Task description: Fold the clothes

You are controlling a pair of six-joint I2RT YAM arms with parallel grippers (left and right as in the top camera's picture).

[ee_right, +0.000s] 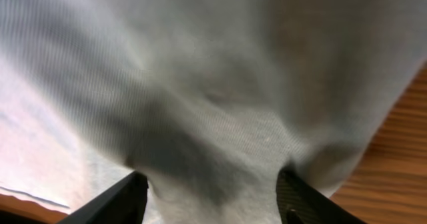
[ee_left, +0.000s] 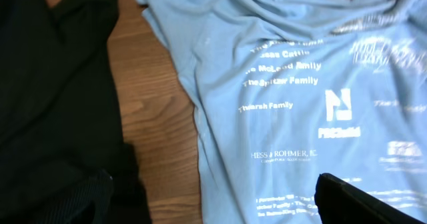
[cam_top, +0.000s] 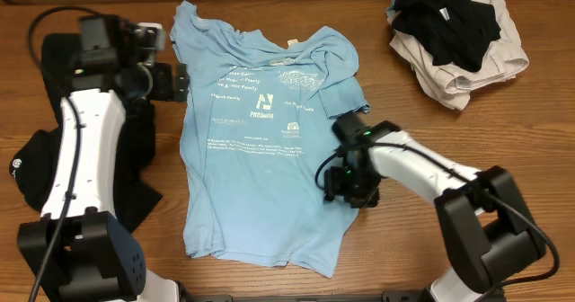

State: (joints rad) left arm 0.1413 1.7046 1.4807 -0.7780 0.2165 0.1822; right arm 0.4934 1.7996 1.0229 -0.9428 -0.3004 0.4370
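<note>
the blue t-shirt (cam_top: 260, 149) lies mid-table: soft, light, limp, best pinched at an edge. my right gripper (ee_right: 213, 194), fingers apart, straddles its right edge; my left gripper (ee_left: 213, 191) hovers spread beside it.

Light blue T-shirt (cam_top: 256, 149): laid flat, unfolded, white print upward, at the middle of the table (cam_top: 377, 50); collar end rumpled.
Black garment (cam_top: 449, 19): heaped on beige garment (cam_top: 467, 73), table's far right corner.
Dark garment (cam_top: 135, 203): spread along table's left edge.

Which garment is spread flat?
The light blue T-shirt, center; the black and beige clothes top right are heaped, the black garment left is bunched.
</note>
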